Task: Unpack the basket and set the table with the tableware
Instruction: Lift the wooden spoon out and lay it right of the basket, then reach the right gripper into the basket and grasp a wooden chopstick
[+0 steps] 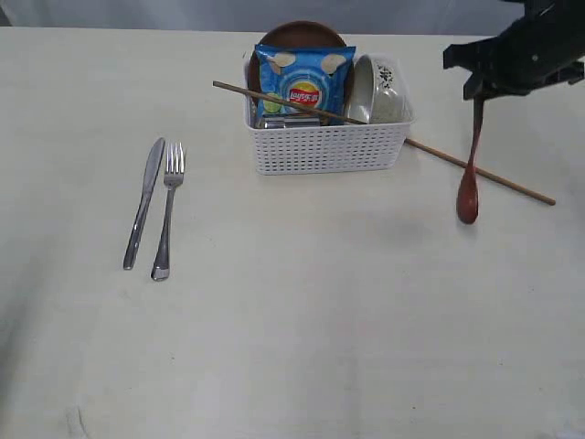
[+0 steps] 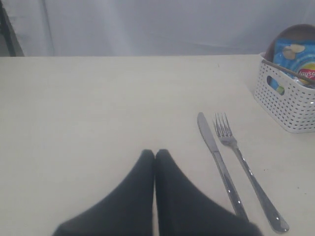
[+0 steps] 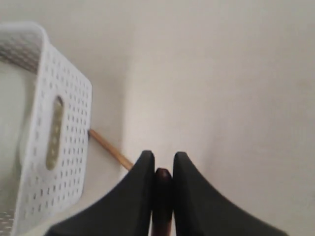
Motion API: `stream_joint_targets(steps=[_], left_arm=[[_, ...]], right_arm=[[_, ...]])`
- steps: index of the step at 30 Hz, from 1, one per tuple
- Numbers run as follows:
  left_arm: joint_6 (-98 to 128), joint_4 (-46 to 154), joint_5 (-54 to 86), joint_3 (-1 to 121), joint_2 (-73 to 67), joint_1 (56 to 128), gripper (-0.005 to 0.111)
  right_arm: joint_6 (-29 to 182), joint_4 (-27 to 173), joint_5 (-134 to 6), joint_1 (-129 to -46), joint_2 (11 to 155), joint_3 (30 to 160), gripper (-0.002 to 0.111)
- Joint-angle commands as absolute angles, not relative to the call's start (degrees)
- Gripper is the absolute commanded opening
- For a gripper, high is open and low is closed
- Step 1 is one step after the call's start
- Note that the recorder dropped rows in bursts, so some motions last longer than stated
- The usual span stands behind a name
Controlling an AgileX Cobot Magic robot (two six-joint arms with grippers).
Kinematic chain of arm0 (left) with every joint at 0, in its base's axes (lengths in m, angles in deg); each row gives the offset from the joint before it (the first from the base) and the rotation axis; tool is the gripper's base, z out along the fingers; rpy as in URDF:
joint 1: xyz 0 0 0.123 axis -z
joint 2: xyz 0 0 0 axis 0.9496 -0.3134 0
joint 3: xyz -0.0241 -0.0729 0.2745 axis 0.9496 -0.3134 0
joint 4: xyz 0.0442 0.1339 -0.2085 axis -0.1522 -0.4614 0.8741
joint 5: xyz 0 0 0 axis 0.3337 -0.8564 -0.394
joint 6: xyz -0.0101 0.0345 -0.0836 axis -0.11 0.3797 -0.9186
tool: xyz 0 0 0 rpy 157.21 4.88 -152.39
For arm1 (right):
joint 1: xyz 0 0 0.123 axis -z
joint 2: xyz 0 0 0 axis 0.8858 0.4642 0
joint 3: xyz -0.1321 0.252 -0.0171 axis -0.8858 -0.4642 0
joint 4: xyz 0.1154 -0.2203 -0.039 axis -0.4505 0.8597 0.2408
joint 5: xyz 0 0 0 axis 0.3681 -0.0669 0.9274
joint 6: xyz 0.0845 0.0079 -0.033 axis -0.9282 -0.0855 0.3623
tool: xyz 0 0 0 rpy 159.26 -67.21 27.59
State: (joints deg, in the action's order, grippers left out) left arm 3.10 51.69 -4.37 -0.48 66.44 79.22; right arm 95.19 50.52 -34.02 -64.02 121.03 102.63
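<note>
Pinching spoon (image 1: 468, 203) by handle tip, right gripper (image 3: 163, 161) dangles it; may swing/slip, landing on chopstick (image 1: 516, 187); left gripper (image 2: 155, 156) pressed together, empty

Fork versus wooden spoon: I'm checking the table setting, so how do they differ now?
The fork is shiny steel; the wooden spoon is reddish-brown. The fork lies flat on the table beside the knife; the wooden spoon hangs upright, bowl end down. The fork is free; the wooden spoon is pinched by the right gripper. Both are out of the basket.
</note>
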Motion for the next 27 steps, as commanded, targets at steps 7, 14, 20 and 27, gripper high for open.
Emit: stream_joint_targets(steps=[7,14,20,27], left_arm=[[2.9,51.2,-3.8,-0.7,66.6,79.1,0.000],[2.9,51.2,-3.8,-0.7,66.6,79.1,0.000],[2.9,51.2,-3.8,-0.7,66.6,79.1,0.000],[2.9,51.2,-3.8,-0.7,66.6,79.1,0.000]], right_arm=[[95.0,49.8,-31.5,-63.6,127.2,102.0,0.004],[95.0,48.6,-33.9,-63.6,126.7,102.3,0.052],[96.8,48.6,-36.5,-64.4,121.3,102.3,0.057],[110.3,38.1,-37.2,-70.7,112.1,103.5,0.057]])
